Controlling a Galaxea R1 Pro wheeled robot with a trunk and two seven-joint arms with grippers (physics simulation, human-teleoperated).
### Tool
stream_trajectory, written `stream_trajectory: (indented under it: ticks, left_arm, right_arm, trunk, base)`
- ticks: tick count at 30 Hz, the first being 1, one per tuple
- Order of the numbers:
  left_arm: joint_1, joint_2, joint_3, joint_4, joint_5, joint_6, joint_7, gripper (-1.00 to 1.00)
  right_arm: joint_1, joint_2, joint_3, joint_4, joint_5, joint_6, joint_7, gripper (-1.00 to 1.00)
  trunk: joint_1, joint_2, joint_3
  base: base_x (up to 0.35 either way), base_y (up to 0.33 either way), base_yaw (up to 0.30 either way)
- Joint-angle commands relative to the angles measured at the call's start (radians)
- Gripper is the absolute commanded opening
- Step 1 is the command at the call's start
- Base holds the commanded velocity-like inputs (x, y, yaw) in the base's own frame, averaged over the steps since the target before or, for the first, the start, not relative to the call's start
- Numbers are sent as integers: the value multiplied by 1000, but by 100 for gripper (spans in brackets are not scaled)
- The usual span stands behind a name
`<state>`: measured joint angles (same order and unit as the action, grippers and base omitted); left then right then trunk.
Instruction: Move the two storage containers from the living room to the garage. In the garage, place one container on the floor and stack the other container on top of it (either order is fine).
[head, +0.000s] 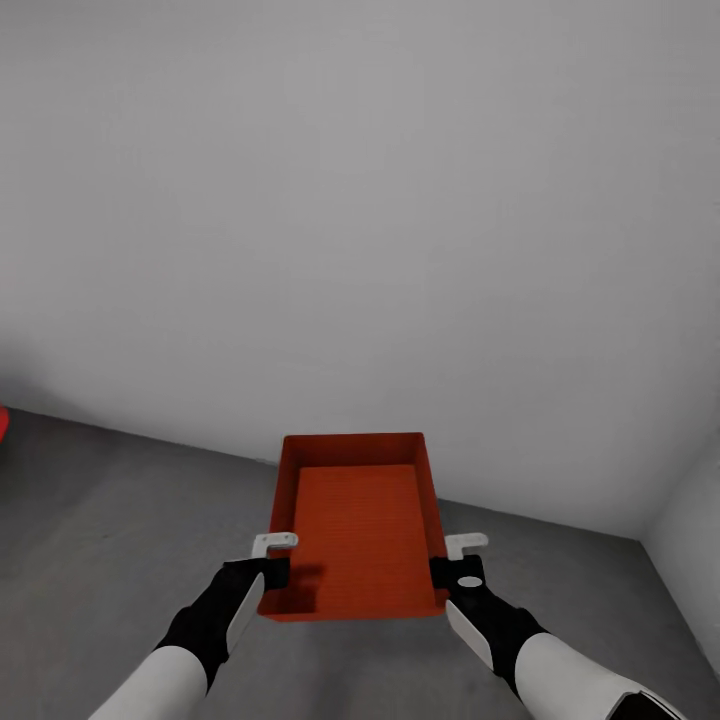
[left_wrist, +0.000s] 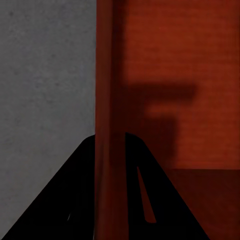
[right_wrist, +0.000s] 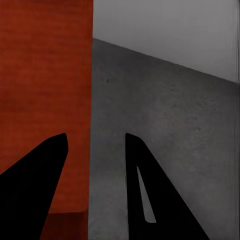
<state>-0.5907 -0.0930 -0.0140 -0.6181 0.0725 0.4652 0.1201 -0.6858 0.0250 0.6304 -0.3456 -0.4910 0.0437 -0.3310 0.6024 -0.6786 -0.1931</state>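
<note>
Place: The robot is in the garage, with a plain white wall (head: 360, 200) ahead and the dark grey concrete floor (head: 120, 520) below.
Bin: One red-orange storage container (head: 355, 525) is held out in front of the robot, above the floor and near the wall. It is open on top and has nothing in it.
Left gripper: The left gripper (head: 272, 560) pinches the bin's left wall near the corner closest to the robot. In the left wrist view the red wall (left_wrist: 107, 150) runs right between the two black fingers, one inside the bin and one outside, so it is closed on the bin.
Right gripper: The right gripper (head: 455, 565) is open around the bin's right wall. In the right wrist view one finger (right_wrist: 35, 175) is over the red inside and the other is over the grey floor, with the wall between them.
Other bin: A small bit of red (head: 3, 420) peeks in at the left edge of the head view. It is too little to say what it is.
Step now: I think the robot is carrying this bin into place, to set it down.
Next move: The robot should lower the bin flat and level. Both arms need to go down together so the bin does not tip, and the fingers should let go only when the bin rests on something.
</note>
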Motion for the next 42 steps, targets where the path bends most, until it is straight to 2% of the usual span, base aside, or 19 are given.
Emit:
stream_trajectory:
  ticks: [1, 18, 42]
  left_arm:
    - [0, -1, 4, -5, -31, 6, 36, -100]
    - [-1, 1, 5, -8, -30, 6, 36, -100]
    - [-1, -1, 3, -22, -30, 6, 36, -100]
  right_arm:
    - [-1, 22, -3, -1, -18, 5, -8, -100]
    - [-1, 22, -3, -1, -18, 5, -8, -100]
    - [-1, 22, -3, -1, -18, 5, -8, -100]
  trunk:
    - [1, -1, -2]
    - [1, -1, -2]
    - [1, -1, -2]
  base:
    - [321, 0, -253]
    - [300, 0, -253]
    - [7, 0, -25]
